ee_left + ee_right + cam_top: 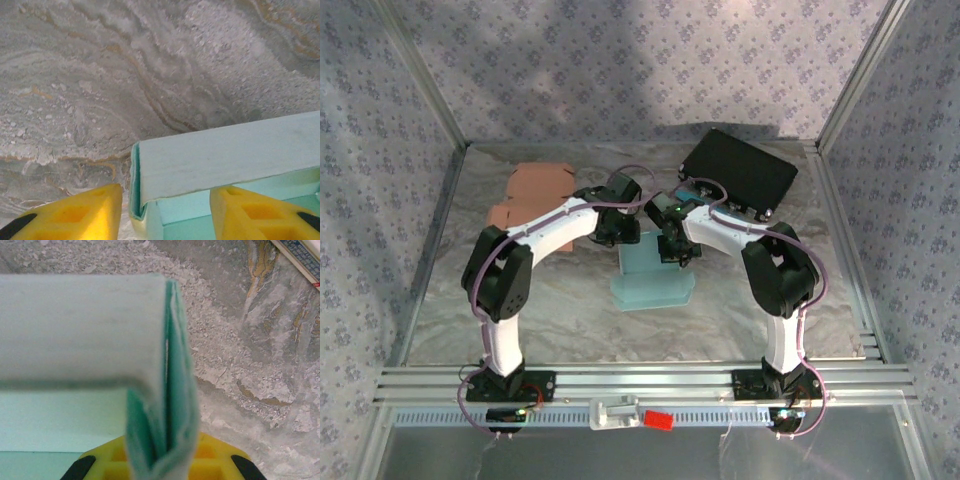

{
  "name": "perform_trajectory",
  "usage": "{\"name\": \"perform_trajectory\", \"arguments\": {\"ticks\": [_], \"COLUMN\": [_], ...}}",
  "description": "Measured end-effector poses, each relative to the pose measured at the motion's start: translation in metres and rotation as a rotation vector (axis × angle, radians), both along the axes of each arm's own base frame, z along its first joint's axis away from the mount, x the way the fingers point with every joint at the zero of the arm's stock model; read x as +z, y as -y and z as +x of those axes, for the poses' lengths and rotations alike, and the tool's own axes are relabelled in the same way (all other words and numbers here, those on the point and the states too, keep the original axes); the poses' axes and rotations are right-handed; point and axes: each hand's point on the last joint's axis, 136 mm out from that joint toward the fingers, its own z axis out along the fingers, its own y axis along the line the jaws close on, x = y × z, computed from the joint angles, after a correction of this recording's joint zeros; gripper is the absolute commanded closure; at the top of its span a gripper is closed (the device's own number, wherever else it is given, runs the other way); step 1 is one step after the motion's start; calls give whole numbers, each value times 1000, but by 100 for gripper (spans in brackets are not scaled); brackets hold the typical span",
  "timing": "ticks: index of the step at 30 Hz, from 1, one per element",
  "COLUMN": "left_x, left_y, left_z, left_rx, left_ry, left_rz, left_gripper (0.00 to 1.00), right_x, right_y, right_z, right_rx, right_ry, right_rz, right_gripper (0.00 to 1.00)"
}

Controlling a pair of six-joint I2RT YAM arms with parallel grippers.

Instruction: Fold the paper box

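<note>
Teal paper box (655, 278) sat at middle of table (560, 320), rear wall upright. Left gripper (166, 194) was spread wide, yellow fingers (85, 210) either side of wall's corner. Right gripper (165, 452) seemingly clamped on wall's folded edge, fingertips mostly hidden behind paper. Brown cardboard (535, 190) and black case (740, 170) lay behind box

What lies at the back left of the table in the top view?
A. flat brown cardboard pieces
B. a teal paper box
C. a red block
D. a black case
A: the flat brown cardboard pieces lie at the back left of the table, while the black case sits at the back right.
</note>
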Motion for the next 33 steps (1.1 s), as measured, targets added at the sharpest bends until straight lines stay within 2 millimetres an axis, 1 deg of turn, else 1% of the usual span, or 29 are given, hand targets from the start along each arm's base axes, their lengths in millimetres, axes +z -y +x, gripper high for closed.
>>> {"name": "perform_trajectory", "arguments": {"ticks": [4,8,13,16,19,22,30,31,33], "left_x": [-9,-22,-32,-33,-32,-31,-30,-30,-29], "left_y": [-3,-7,-7,-8,-7,-6,-10,-10,-11], "left_z": [-2,-4,-7,-6,-3,1,2,3,3], "left_rx": [-9,-14,-26,-25,-18,-3,35,39,43], "left_ry": [-19,-41,-44,-33,-21,-12,-19,-19,-21], "left_rz": [31,66,109,130,140,147,171,173,176], "left_gripper": [58,61,71,81,100,100,99,92,73], "right_x": [-1,-2,-2,-2,-2,-2,-3,-3,-3], "right_y": [0,0,0,0,-2,-2,-6,-7,-7], "right_z": [0,0,0,0,0,2,2,2,2], "right_rx": [0,0,0,0,-1,-10,-18,-20,-25], "right_ry": [-2,-5,-6,-6,-10,-7,-18,-19,-21], "right_rz": [-2,-4,-4,-4,5,12,42,46,50], "right_gripper": [100,100,100,100,100,100,100,100,100]}}
